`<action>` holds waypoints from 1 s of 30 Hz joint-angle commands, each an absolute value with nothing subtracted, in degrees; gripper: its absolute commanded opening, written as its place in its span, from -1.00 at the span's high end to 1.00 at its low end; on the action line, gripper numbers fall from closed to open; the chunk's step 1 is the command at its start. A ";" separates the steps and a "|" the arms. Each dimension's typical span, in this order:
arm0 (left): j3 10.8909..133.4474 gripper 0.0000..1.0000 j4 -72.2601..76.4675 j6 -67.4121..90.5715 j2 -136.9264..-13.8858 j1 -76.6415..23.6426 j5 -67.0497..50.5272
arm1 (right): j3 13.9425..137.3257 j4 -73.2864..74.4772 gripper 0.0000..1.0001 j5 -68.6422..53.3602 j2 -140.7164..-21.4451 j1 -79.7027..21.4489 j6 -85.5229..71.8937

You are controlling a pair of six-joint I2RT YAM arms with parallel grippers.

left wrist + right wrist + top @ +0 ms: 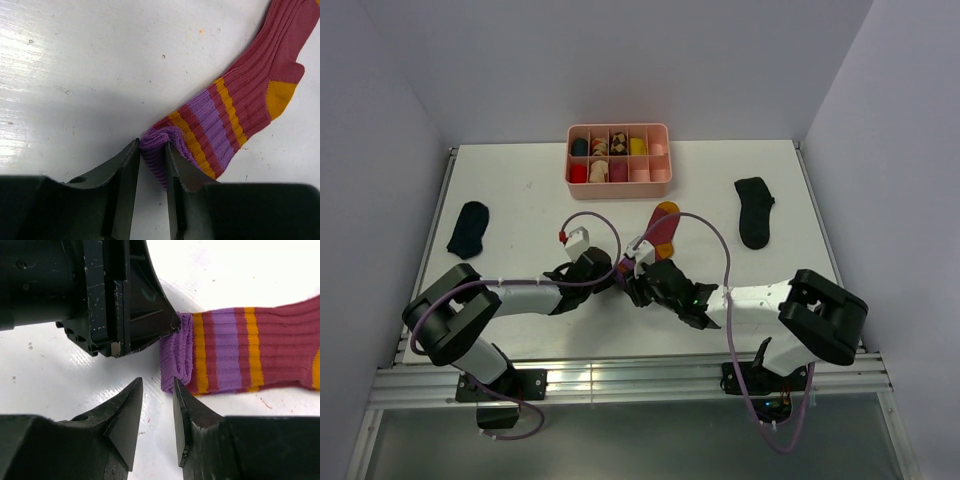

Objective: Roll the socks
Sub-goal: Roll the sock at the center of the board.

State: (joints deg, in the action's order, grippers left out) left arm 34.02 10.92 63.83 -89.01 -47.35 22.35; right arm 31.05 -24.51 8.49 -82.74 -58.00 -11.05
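My left claw is clamped on the folded purple end of the striped sock. The rest of the sock lies flat on the surface, stretching away toward the tray. My right claw sits just beside that fold, jaws slightly parted with nothing between them. The left black sock and right black sock lie flat, well apart, out to either side.
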 commanded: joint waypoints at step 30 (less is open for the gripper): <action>35.07 0.33 3.52 59.06 -89.65 -47.55 21.97 | 33.31 -28.74 0.03 6.60 -84.01 -58.27 -7.04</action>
State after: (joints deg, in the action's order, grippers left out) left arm 34.76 9.67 61.47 -89.01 -47.35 22.35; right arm 31.73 -28.03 7.77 -83.31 -58.00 -9.37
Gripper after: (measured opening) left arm 0.334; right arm 0.488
